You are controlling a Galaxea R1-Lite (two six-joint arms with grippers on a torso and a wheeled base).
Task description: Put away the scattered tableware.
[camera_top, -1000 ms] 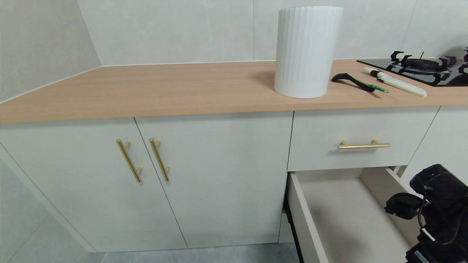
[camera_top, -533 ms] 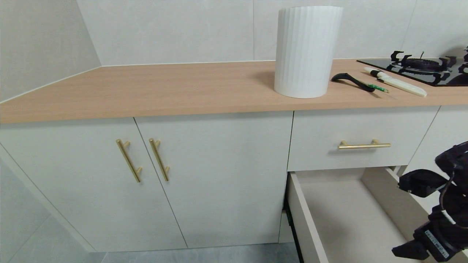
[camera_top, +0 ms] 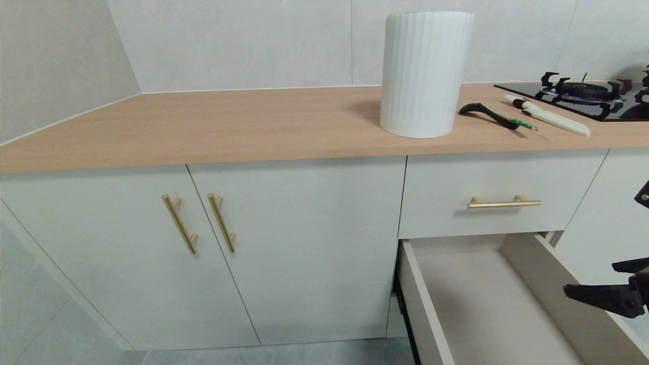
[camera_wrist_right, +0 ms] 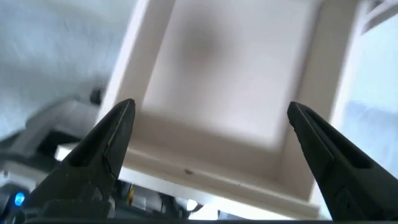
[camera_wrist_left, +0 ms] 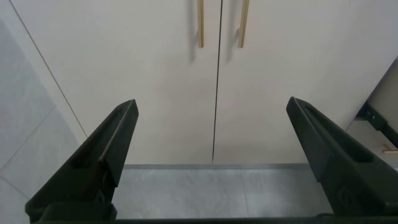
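A: Two pieces, a black utensil (camera_top: 488, 114) and a white knife (camera_top: 550, 116), are lying on the counter (camera_top: 253, 126), well above and beyond both sets of jaws.

B: The right gripper (camera_wrist_right: 210, 107) is hanging wide-jawed and empty over the open drawer (camera_top: 476, 299). The left gripper (camera_wrist_left: 211, 102) is gaping too. I'm judging fetching comes next: rising, reaching, closing on a handle.

The desk (camera_top: 228, 121) is finished in matt, light wood grain. The cabinet doors (camera_top: 304, 243) are coated a smooth matt off-white, and their handles (camera_top: 220, 222) are made of brushed, gold-toned metal. The white canister (camera_top: 423, 76) is ribbed and matt. The hob (camera_top: 530, 90) is faced with glossy black glass. The black utensil (camera_top: 487, 113) appears to be moulded in smooth plastic. The left pincer (camera_wrist_left: 211, 112) and right pincer (camera_wrist_right: 211, 118) are formed of matt black plastic.
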